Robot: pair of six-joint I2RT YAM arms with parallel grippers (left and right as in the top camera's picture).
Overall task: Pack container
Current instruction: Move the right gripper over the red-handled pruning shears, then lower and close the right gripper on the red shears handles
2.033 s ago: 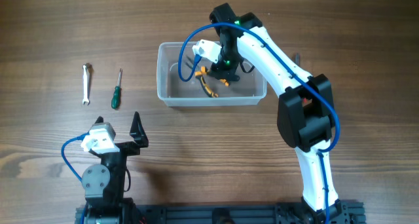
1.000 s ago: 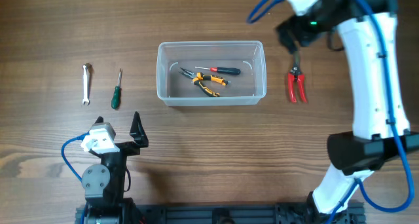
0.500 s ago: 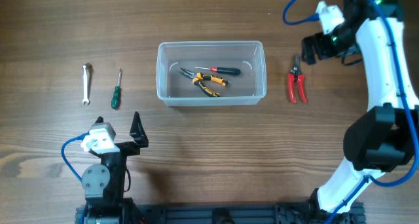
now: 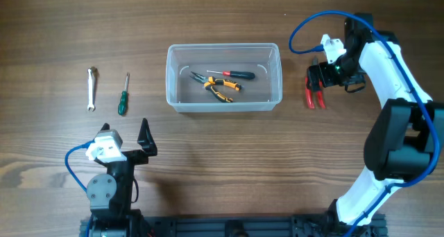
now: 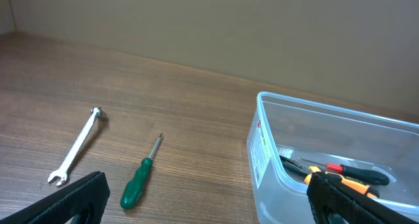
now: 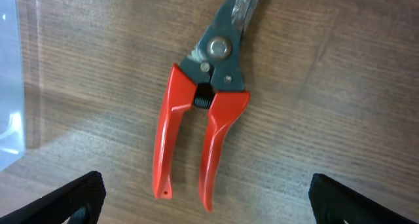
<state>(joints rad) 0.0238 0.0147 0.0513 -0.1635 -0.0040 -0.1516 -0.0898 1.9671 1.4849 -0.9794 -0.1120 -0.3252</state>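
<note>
The right hand (image 4: 319,81) hangs released over the red-handled cutters (image 6: 219,60) beside the container (image 4: 223,108); the left hand (image 4: 125,135) sits released too.

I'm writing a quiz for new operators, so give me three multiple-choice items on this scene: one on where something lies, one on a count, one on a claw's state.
1. Where do the red-handled cutters lie?
A. In the container
B. On the table, right of the container
C. On the floor

2. How many tools are in the container?
A. None
B. Two
C. Four

3. How is the right claw?
A. Open, holding nothing
B. Shut on the cutters
C. Shut on the container's rim

Answers:
1 B: they lie on wood outside its right wall.
2 B: only pliers and a red-and-black screwdriver are inside.
3 A: its fingers stand wide apart above the cutters.
</note>
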